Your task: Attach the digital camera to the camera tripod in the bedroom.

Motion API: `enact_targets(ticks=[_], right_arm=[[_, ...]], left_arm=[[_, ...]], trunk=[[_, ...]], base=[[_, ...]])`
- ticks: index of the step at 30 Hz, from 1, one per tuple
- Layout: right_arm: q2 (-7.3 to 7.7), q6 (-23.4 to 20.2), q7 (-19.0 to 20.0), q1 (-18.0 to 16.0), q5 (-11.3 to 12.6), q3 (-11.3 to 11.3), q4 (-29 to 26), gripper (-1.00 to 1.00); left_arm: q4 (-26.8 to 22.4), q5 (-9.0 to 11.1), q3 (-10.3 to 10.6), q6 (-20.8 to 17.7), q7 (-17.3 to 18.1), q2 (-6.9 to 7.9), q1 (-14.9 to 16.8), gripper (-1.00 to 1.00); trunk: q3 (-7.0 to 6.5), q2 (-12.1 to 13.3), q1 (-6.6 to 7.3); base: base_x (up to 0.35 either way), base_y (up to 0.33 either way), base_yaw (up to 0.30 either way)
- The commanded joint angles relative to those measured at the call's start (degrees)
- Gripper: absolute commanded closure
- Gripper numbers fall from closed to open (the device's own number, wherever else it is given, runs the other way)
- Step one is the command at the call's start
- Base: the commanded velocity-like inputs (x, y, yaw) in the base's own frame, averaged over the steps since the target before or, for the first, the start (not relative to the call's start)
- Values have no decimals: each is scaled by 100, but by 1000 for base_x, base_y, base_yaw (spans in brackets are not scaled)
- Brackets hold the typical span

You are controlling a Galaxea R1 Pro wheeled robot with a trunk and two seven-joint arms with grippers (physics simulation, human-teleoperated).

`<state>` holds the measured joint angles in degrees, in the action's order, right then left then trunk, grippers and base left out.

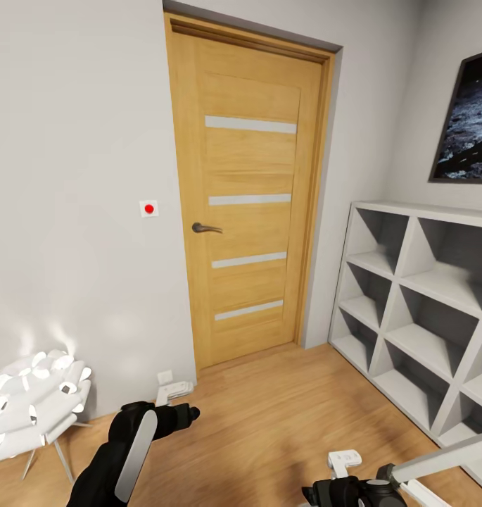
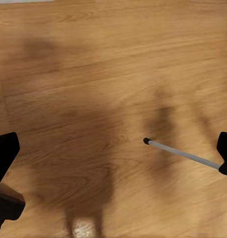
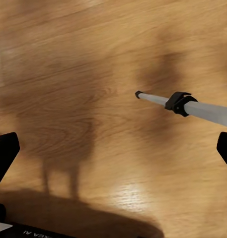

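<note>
In both wrist views the left gripper (image 2: 113, 163) and right gripper (image 3: 113, 158) have their fingers spread wide over the wood floor (image 2: 93, 74), holding nothing, and each view shows a silver leg of the tripod (image 3: 192, 106) slanting down to a black foot on the boards. In the head view, a silver leg of the tripod shows at the lower right, near the white cube shelf (image 1: 416, 296). Farther off stand the oak door (image 1: 251, 197) and a poster (image 1: 466, 120).

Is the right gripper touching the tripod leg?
Apart. In the right wrist view, floor shows between the open right gripper and the tripod leg.
</note>
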<state>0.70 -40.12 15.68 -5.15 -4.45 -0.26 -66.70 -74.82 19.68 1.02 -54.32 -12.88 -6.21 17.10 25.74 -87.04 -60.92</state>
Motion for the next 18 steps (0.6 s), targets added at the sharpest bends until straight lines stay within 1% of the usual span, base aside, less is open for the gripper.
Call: enact_targets(ticks=[1,14,18], right_arm=[[1,-23,40,-3,-47,-2,-8,-100],[8,-23,40,-3,-53,36,-1,-100],[9,-23,40,-3,-55,41,-1,-100]], left_arm=[[-6,61,3,-17,-57,-1,4,-100],[-45,71,4,-26,-14,-11,4,-100],[-40,108,5,-29,-7,-10,4,-100]], trunk=[[25,-45,-23],[259,-567,-308],[330,-727,-396]], base=[[0,0,0],[0,0,0],[0,0,0]])
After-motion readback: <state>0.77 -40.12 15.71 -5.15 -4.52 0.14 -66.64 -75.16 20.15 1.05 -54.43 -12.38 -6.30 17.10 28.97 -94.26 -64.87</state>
